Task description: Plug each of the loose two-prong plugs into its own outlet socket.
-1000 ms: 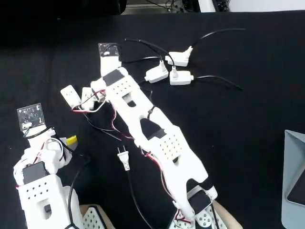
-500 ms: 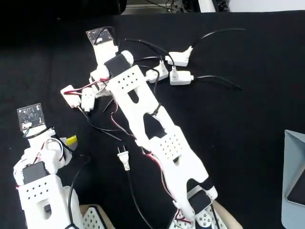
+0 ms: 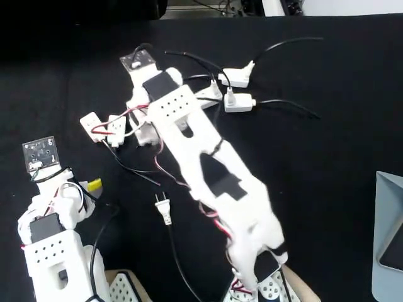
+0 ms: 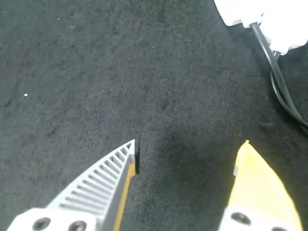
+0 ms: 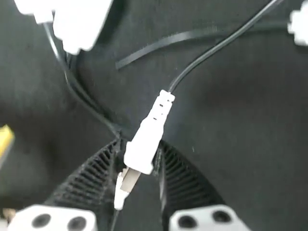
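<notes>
My right gripper [image 5: 139, 144] is shut on a white two-prong plug [image 5: 143, 144]. Its metal prongs point back between the black fingers [image 5: 86, 185], and its thin black cable runs away over the mat. Two white outlet sockets [image 5: 72, 19] lie just beyond it. From above, the right gripper [image 3: 145, 131] sits beside those two sockets [image 3: 104, 128] at mid-left. Another loose plug [image 3: 164, 209] lies on the mat near the front. My left gripper [image 4: 190, 144] hovers open over bare black mat, with white sockets [image 4: 260, 17] at the view's corner. In the high view it [image 3: 88, 184] stays at the front left.
Three more white sockets [image 3: 232, 91] with black cables lie at the back centre. Red, white and black wires trail under the right arm. A grey bin [image 3: 389, 239] stands at the right edge. A black mat [image 3: 327, 163] covers the table.
The right arm's wrist swung a little right and toward the front of the table, staying by the two left sockets. The left arm has not moved.
</notes>
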